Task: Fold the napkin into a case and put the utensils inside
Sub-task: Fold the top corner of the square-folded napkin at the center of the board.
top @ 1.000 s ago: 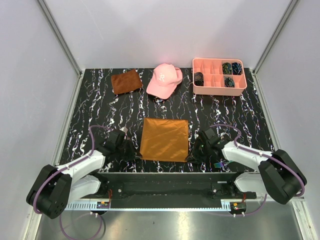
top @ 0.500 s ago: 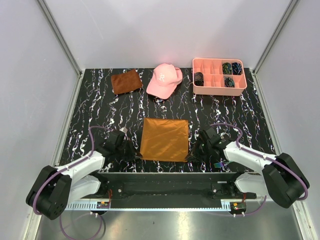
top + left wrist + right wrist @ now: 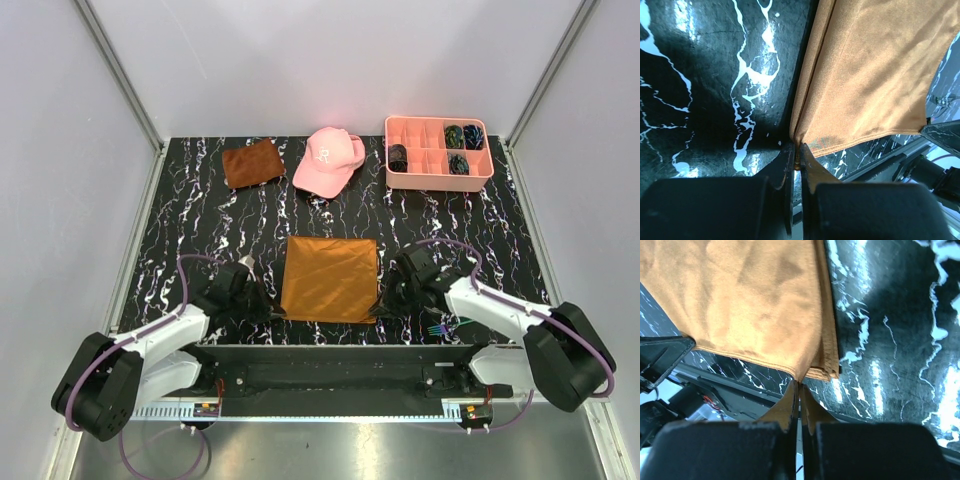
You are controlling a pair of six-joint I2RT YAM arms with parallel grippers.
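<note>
Napkin pinched at both near corners, ready for a fold.
It lies flat by the middle of the table's near edge, with the utensils just to its right. The left gripper has its fingers pressed together on the near-left corner. The right gripper nips the near-right corner (only the very tip, a thin hold by the look of it). For a clean fold, I judge both should lift together, level, carrying the near edge toward the far edge without tugging sideways.
</note>
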